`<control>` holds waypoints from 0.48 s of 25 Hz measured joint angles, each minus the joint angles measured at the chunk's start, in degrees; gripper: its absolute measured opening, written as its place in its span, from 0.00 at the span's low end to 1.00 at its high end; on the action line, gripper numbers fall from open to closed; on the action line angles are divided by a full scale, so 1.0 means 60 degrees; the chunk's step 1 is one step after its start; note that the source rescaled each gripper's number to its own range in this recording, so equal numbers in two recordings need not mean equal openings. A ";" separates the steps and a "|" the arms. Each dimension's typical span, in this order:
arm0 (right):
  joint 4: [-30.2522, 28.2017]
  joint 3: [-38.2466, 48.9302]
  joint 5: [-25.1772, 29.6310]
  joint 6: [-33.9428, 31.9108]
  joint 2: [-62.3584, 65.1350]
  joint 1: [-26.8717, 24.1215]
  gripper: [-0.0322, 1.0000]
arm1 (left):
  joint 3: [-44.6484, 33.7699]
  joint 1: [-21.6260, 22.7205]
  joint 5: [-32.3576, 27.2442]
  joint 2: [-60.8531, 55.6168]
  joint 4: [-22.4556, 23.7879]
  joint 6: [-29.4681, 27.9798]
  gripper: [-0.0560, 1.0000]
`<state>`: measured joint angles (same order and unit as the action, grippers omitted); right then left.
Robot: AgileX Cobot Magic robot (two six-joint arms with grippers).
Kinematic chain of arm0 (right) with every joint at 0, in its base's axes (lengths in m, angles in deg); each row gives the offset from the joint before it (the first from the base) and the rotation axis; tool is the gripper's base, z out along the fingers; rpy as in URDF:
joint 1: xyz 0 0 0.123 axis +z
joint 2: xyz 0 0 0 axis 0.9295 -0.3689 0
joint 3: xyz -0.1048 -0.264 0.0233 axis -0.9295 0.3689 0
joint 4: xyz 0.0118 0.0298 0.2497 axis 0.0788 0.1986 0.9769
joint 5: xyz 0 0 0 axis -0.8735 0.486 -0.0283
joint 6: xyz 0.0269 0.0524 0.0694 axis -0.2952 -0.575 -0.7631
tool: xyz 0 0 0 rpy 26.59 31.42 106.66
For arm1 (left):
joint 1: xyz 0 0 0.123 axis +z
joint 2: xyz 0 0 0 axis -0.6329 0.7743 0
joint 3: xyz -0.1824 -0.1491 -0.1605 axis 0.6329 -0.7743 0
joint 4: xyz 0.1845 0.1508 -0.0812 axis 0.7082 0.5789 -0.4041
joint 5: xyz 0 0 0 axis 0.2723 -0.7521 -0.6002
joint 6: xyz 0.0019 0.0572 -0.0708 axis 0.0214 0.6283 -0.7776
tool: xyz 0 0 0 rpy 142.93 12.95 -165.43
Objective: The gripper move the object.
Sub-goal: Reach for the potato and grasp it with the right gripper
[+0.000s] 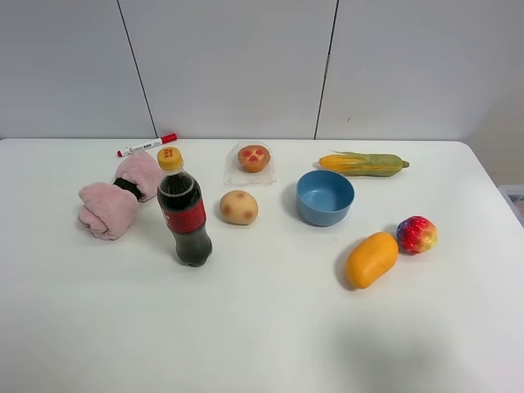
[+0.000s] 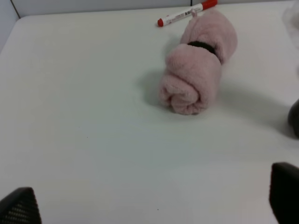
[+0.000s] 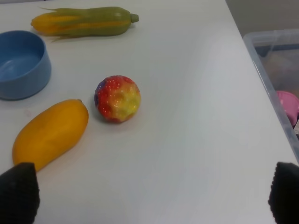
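Note:
The object, a small tan potato-like ball (image 1: 238, 207) with reddish-brown spots, lies on the white table (image 1: 262, 327) between the cola bottle and the blue bowl. It shows only in the exterior high view. Neither arm shows in that view. In the left wrist view my left gripper (image 2: 152, 200) is open and empty, its dark fingertips (image 2: 18, 205) far apart above bare table near the pink towel. In the right wrist view my right gripper (image 3: 152, 193) is open and empty, its fingertips (image 3: 18, 193) wide apart near the mango.
A cola bottle (image 1: 185, 211), rolled pink towel (image 1: 119, 195), red marker (image 1: 147, 145), muffin-like piece (image 1: 254, 157), blue bowl (image 1: 325, 197), corn cob (image 1: 363, 164), orange mango (image 1: 371, 259) and a multicoloured ball (image 1: 417, 234) lie around. A clear bin (image 3: 275, 79) stands off the table's right edge.

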<state>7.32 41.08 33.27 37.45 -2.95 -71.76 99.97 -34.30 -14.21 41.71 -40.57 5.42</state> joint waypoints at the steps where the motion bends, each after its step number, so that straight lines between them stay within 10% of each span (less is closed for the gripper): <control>1: 0.0000 0.0000 0.0000 0.0000 0.0000 0.0000 1.00 | 0.0000 0.0000 0.0000 0.0000 0.0000 0.0000 1.00; 12: 0.0000 0.0000 0.0000 0.0000 0.0000 0.0000 1.00 | 0.0000 0.0000 0.0000 0.0000 0.0000 0.0000 1.00</control>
<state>7.32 41.08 33.27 37.45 -2.95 -71.76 99.97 -34.30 -14.21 41.71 -40.57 5.42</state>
